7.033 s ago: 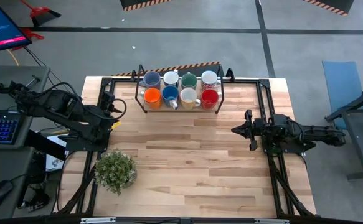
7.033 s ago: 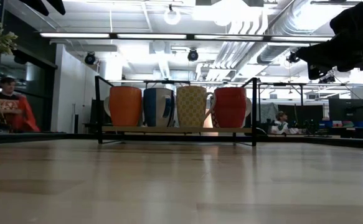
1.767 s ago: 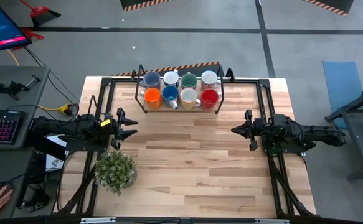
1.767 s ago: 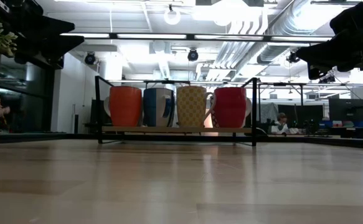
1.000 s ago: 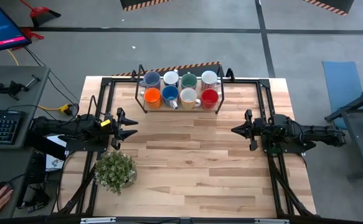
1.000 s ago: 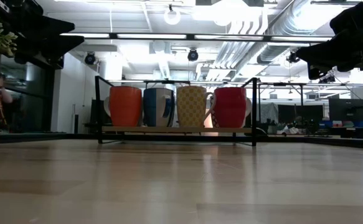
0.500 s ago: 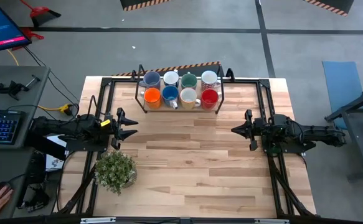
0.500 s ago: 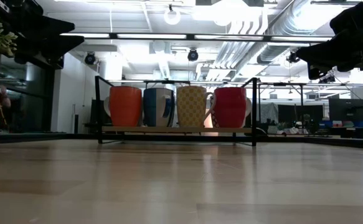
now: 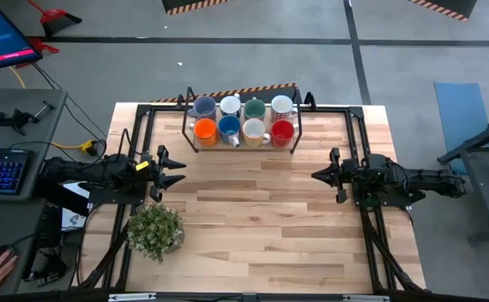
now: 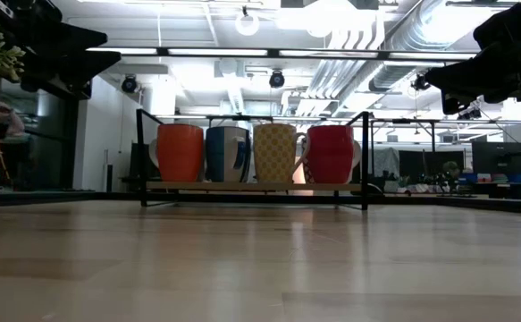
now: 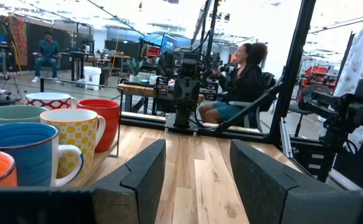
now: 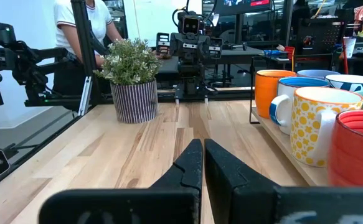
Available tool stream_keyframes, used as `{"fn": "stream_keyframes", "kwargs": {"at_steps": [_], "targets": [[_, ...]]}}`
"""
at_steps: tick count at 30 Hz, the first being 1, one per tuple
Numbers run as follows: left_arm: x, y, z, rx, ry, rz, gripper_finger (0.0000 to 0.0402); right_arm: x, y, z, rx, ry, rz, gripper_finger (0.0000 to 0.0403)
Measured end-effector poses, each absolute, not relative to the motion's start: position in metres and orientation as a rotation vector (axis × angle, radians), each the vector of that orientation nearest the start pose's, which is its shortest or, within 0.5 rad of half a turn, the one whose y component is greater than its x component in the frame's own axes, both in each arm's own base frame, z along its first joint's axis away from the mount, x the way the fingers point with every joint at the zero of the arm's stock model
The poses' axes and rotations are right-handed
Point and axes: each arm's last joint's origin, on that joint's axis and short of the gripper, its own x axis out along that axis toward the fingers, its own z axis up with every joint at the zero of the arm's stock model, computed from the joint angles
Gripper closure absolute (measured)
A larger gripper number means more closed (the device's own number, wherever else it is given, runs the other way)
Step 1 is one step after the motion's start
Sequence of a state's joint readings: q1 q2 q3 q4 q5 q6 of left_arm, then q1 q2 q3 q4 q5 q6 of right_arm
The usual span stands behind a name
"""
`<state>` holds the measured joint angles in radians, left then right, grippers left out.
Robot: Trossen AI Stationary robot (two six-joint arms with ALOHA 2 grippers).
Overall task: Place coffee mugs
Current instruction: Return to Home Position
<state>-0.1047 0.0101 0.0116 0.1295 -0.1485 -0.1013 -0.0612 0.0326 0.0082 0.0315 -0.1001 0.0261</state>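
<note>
Both arms parked, all eight mugs on the rack.

The left gripper (image 9: 177,170) has its fingers partly open, and the right gripper (image 9: 316,175) has its fingers pressed together. They face each other across the table (image 9: 252,226). The coffee mugs (image 9: 242,122) stand in two rows of four on the black rack (image 9: 185,126), off to the side between both claws. The orange mug (image 9: 204,129) is nearest the left claw and the red mug (image 9: 282,131) nearest the right. A potted plant (image 9: 155,230) sits near the left claw.
</note>
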Motion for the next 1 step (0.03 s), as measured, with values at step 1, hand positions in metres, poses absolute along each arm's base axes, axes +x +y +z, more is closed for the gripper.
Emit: {"fn": "stream_keyframes", "kwargs": {"at_steps": [1], "targets": [[0.0964, -0.0058, 0.1791, -0.117, -0.132, 0.037, 0.0234, 0.0991, -0.0031, 0.1668, 0.025, -0.007, 0.04, 0.0401]]}}
